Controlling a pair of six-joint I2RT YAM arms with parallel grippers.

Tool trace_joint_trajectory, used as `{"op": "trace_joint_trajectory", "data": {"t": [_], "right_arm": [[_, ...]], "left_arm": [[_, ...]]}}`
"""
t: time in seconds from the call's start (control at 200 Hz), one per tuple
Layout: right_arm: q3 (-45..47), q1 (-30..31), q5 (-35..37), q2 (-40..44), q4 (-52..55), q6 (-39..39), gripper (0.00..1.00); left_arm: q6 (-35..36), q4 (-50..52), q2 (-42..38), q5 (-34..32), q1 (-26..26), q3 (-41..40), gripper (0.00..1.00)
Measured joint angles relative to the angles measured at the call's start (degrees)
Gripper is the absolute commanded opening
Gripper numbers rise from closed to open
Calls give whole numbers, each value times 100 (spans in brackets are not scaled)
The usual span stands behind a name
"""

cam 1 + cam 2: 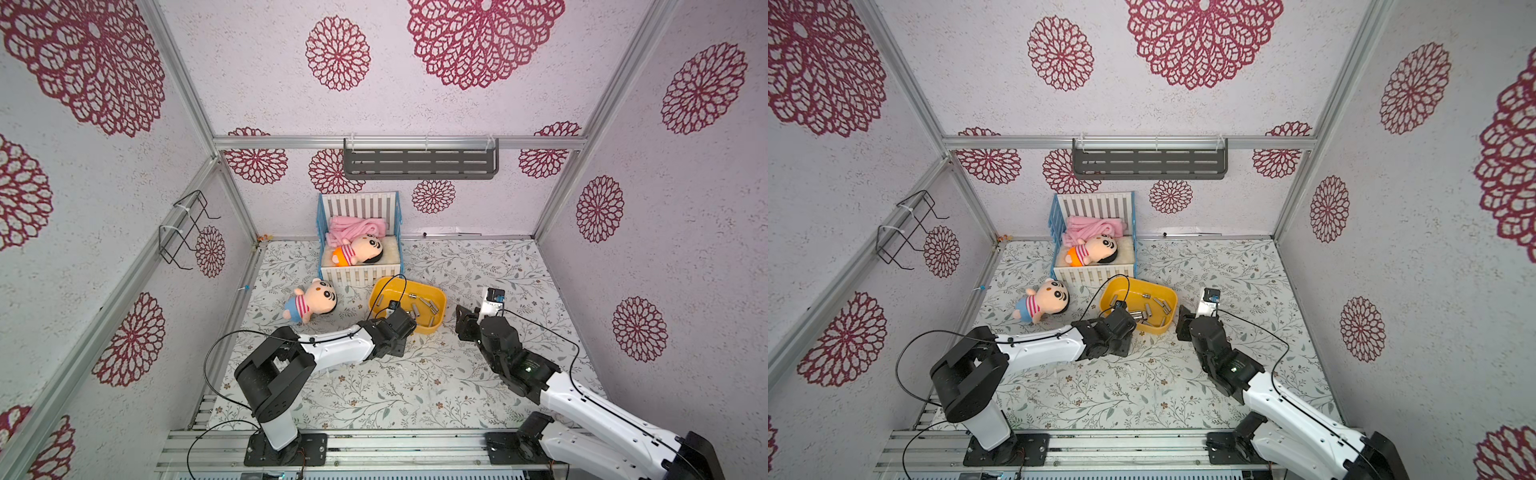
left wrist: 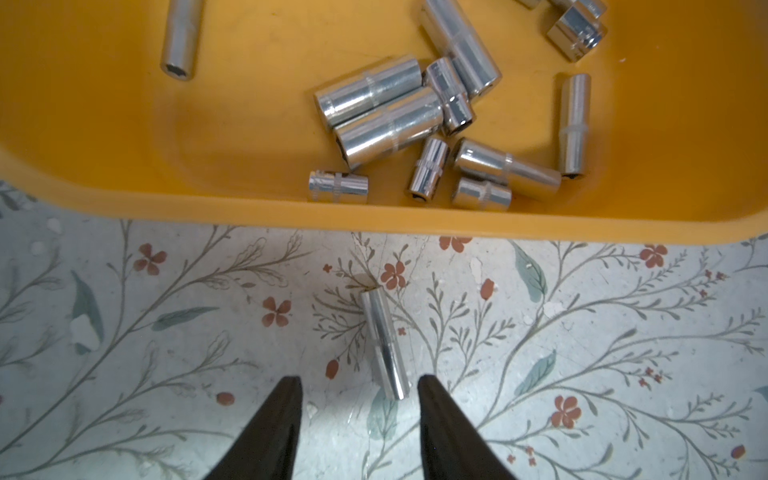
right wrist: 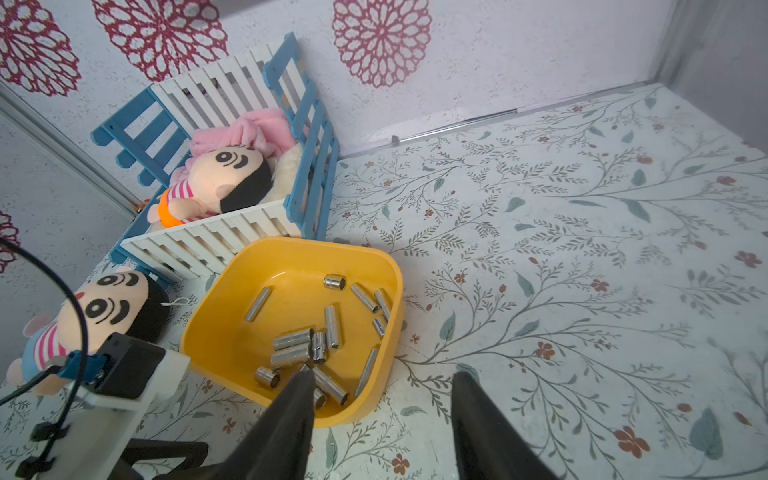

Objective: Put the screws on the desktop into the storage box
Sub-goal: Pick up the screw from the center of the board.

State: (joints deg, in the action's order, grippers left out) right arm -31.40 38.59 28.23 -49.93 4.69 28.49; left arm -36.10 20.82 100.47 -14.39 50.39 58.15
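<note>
The yellow storage box [image 1: 384,291] [image 1: 1121,287] stands mid-desktop in both top views and holds several silver screws [image 2: 376,89] [image 3: 291,341]. One more screw [image 2: 384,345] lies on the leaf-printed desktop [image 2: 166,332] just outside the box's near wall [image 2: 374,220]. My left gripper [image 2: 359,380] is open right in front of it. The screw's near end sits beside one fingertip [image 2: 428,384], and nothing is held. In the top views the left wrist hides this screw. My right gripper [image 3: 382,376] [image 1: 462,322] is open and empty, above the desktop to the right of the box.
A white-and-blue crib [image 1: 361,274] with a plush doll and a pink blanket stands right behind the box. A second doll [image 1: 309,301] lies left of the box. A grey shelf [image 1: 419,164] hangs on the back wall and a wire rack [image 1: 187,228] on the left wall.
</note>
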Motion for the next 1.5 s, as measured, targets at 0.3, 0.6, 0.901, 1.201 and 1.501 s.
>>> {"op": "trace_joint_trajectory", "data": {"t": [0.3,0.6,0.901,1.201,1.501], "right_arm": [[450,-13,-50,-236,-26,-247,59],[470,-17,-111,-398,-85,-304,59],[584,-17,-114,-251,-111,-306,59],[584,-22,-111,-212,-111,-348,59],[595,-28,-101,87,-116,-348,59]], "left_arm": [[74,17,251,203,0,177,40],[140,120,540,299,0,369,24],[166,313,743,315,0,579,16],[208,568,695,199,2,619,4],[273,463,-1207,22,341,-57,8]]}}
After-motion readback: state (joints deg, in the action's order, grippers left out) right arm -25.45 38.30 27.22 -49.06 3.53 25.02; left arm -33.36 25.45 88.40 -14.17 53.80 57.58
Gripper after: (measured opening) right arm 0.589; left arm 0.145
